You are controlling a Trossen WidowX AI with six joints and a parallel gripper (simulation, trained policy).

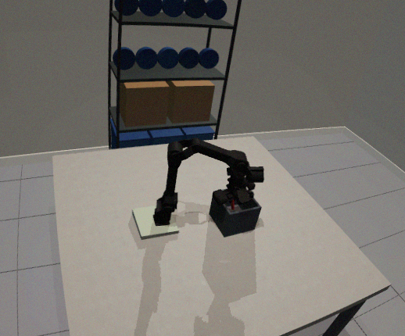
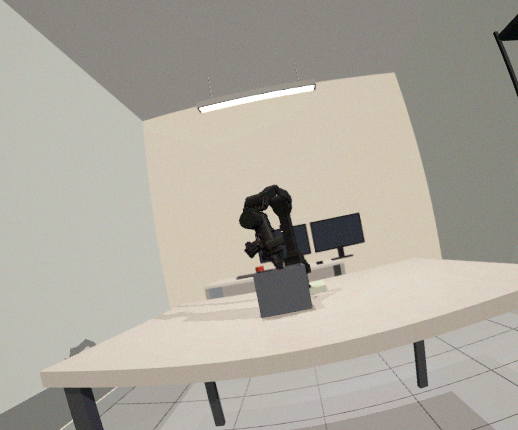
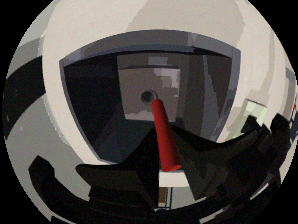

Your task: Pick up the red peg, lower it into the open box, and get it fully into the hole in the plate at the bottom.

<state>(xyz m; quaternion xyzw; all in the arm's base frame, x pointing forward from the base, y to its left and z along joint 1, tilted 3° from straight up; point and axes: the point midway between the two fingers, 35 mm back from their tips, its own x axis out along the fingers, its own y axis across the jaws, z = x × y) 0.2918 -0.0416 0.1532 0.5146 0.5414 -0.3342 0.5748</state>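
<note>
The red peg [image 1: 233,205] [image 3: 165,140] is held between the fingers of my gripper [image 1: 233,199] [image 2: 279,266], which is shut on it at the mouth of the dark grey open box [image 1: 242,223] [image 2: 284,294] [image 3: 90,100]. The peg points down into the box. In the wrist view its lower end overlaps the right edge of the round hole [image 3: 146,96] in the plate [image 3: 134,111] at the box bottom. The frames do not show whether the tip touches the plate. In the exterior view the box wall hides most of the peg.
The arm's base stands on a pale green square pad [image 1: 145,224] beside the box. The box walls rise close around the fingers. Behind the table are a shelf rack [image 1: 170,73] and, on a desk, monitors [image 2: 337,232] and a small red object [image 2: 259,269].
</note>
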